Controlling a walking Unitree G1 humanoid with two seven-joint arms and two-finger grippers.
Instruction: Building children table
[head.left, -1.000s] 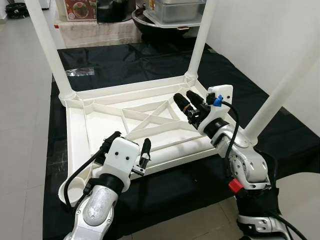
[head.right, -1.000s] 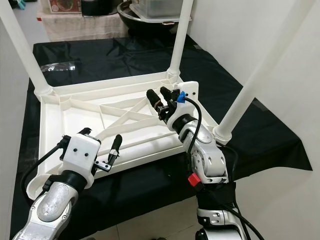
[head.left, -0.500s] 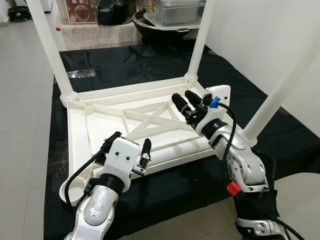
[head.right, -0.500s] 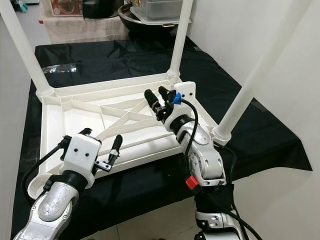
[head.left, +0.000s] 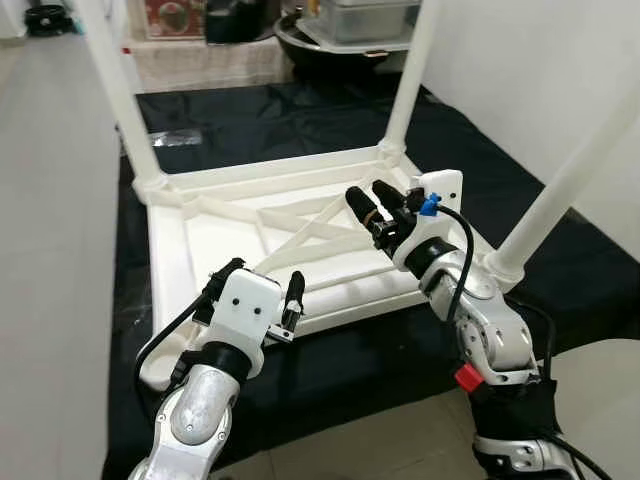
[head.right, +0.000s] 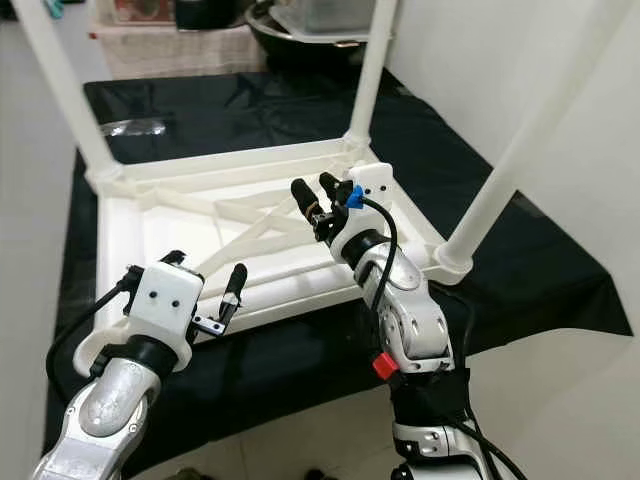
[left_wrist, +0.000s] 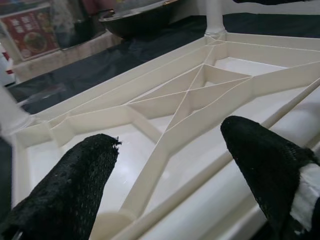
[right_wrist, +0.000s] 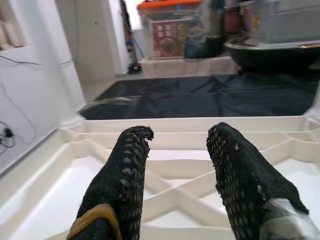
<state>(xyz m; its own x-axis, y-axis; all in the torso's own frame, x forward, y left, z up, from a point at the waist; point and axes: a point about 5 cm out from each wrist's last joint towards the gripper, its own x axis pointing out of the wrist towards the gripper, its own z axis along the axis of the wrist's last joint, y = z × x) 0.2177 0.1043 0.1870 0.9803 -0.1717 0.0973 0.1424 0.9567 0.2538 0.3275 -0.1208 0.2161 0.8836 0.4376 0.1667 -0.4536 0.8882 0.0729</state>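
table (head.left: 225, 235): smooth white plastic | sheet (head.left: 300, 120): glossy black plastic

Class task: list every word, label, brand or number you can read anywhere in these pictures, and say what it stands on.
No text can be read.
Red printed box beyond the black floor sheet: picture and lettering, too blurred to read.
White upturned plastic table: no markings.
Left gripper, right gripper: no labels.

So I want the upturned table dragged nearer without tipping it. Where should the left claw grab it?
Probably the near rim of the table top, approached from the robot's side. The table lies upside down on the black sheet with that raised edge facing the open left claw, thin enough to pinch. The legs stand tall, so pulling one might tip it.
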